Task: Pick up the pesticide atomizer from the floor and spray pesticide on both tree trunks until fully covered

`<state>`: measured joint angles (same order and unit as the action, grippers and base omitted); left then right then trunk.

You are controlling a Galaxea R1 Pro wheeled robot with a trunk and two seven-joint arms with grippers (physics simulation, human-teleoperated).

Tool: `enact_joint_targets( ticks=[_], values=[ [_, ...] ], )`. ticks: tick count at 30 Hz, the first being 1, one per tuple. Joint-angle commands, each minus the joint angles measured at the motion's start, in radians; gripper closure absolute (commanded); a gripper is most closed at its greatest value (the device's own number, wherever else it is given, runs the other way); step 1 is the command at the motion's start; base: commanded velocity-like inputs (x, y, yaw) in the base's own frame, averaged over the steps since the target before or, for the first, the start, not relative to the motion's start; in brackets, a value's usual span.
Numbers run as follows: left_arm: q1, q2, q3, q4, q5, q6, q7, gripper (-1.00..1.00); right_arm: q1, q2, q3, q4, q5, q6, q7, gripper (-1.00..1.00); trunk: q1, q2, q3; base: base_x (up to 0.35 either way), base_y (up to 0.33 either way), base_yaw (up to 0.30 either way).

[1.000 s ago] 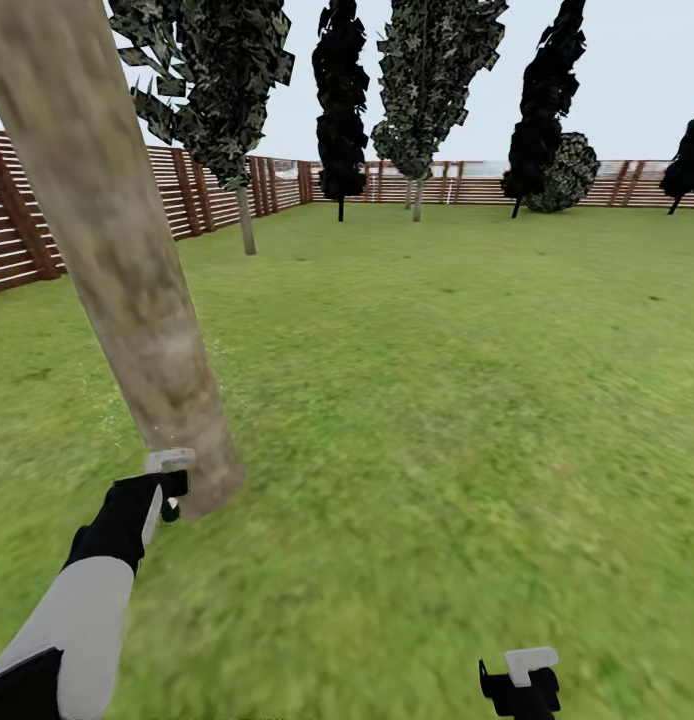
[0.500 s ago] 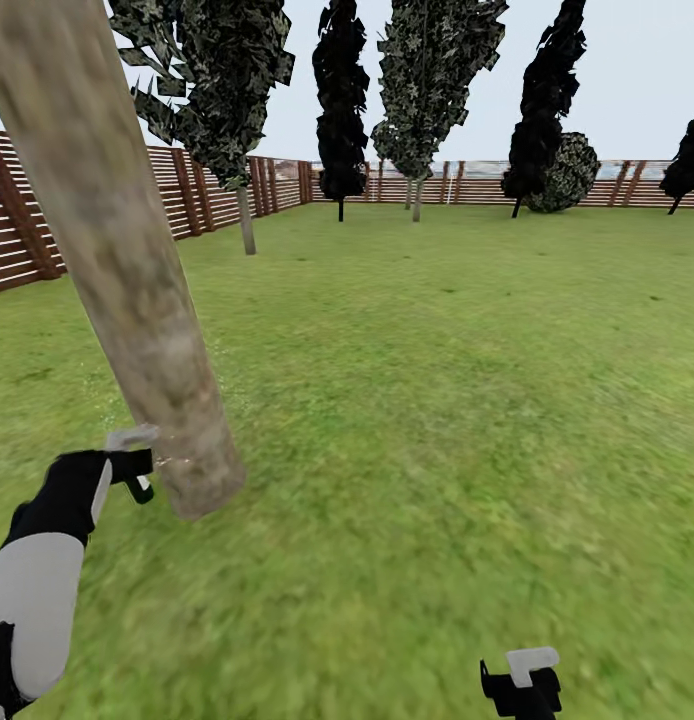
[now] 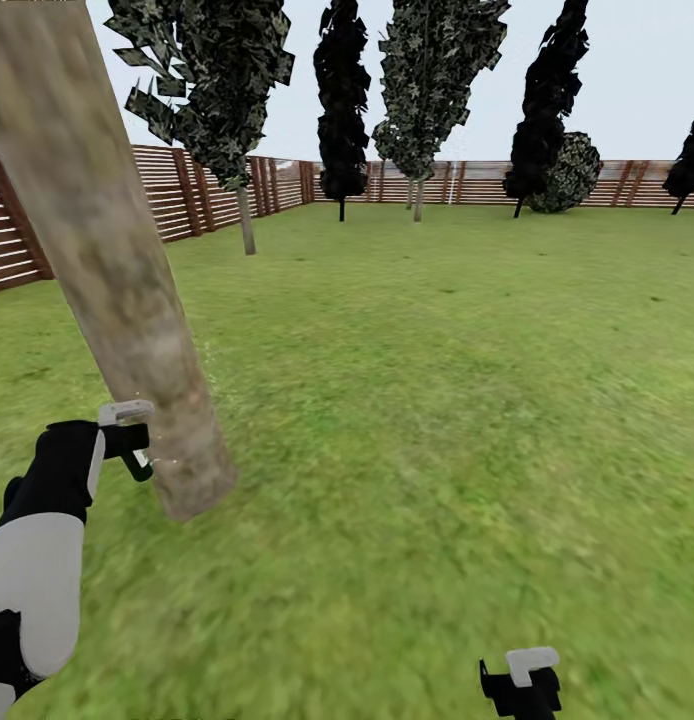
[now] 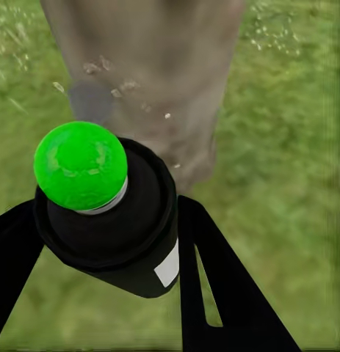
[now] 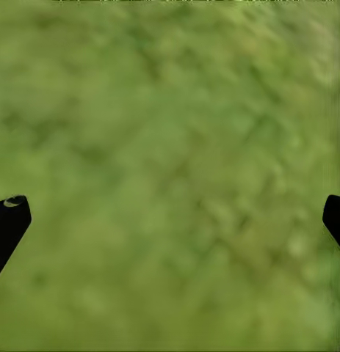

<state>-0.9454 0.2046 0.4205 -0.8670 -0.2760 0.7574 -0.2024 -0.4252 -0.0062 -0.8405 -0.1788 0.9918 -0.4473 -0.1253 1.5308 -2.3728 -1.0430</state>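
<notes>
Since it rose: atomizer (image 4: 103,205) nearer trunk (image 3: 117,290).

Green lawn (image 3: 467,400), slatted wooden fence (image 3: 217,185)

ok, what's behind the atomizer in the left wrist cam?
The trunk, its base meeting grass, with pale specks in the air before it. The atomizer, clamped in the left gripper, covers some ground below the base.

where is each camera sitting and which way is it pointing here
Head view: on the head, facing forward and down over lawn to the fence; left gripper beside the tree trunk.
Left wrist view: faces that trunk past the atomizer.
Right wrist view: faces grass, right gripper open.
Shared: trunk.
</notes>
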Motion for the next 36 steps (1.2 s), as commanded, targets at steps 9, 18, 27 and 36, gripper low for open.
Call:
enact_joint_targets(
  ticks=[9,18,27,36],
  values=[
    [0.0,-0.001,0.005,0.0,-0.011,0.002,-0.005,1.0,0.0,0.001,-0.006,0.002,0.01,-0.004,-0.005,-1.0,0.0,0.0,-0.001,-0.004,-0.274,0.236],
    [0.002,-0.002,0.009,0.013,-0.012,-0.002,0.005,1.0,-0.001,0.001,-0.007,0.001,0.01,-0.004,-0.007,-1.0,0.0,0.0,-0.001,0.179,-0.24,0.027],
    [0.029,-0.026,0.011,0.017,-0.012,-0.006,0.005,1.0,0.0,0.003,-0.006,0.002,0.011,-0.004,-0.006,-1.0,0.0,0.0,-0.001,0.145,-0.245,0.268],
    [0.074,-0.017,0.037,0.1,-0.017,-0.018,0.013,1.0,0.0,0.003,-0.006,0.002,0.011,-0.004,-0.005,-1.0,0.0,0.0,-0.001,0.168,-0.13,0.125]
  ],
)
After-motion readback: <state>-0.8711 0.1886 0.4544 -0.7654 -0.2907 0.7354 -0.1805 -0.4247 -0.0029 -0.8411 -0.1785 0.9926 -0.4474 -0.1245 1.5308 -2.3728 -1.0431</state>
